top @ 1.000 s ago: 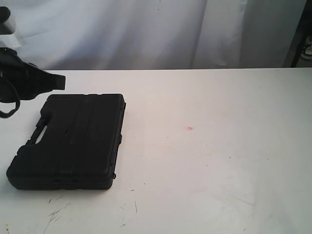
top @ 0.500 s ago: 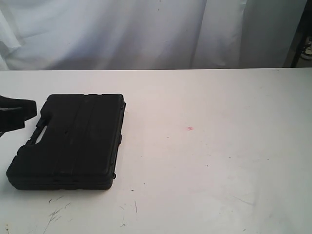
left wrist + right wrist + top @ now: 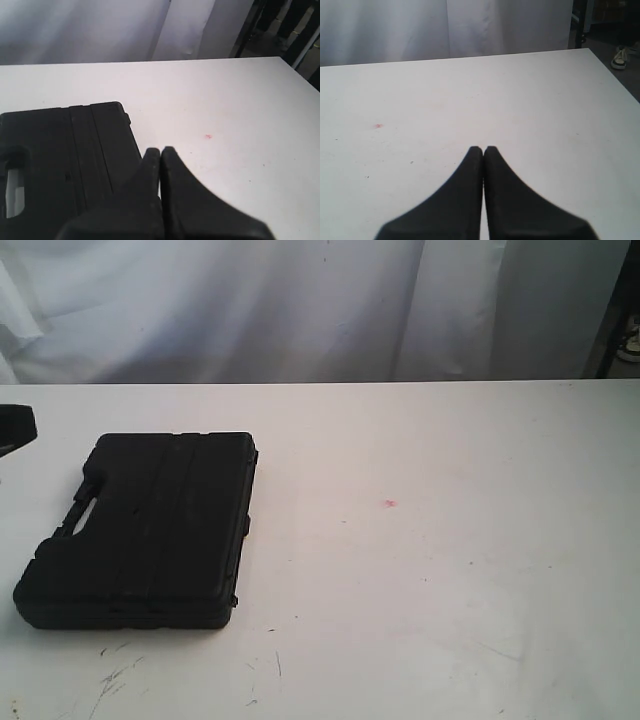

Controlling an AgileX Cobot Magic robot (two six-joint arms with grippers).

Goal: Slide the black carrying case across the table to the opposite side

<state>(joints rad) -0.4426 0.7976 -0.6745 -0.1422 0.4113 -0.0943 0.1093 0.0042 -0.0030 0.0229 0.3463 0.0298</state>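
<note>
Wide white table; on its left part, lying flat, a black plastic carrying case, lid down. Looks rigid, moderately heavy, likely to glide on the smooth top. Best pushed low and centred against the handle edge, lest it swivel. Left gripper pressed together, clear of the case; right gripper likewise together, above bare tabletop.

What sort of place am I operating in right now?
Probably a robot test bench in a lab or workshop: a scratched white table with a black case on it, and white cloth hung behind as a backdrop.
</note>
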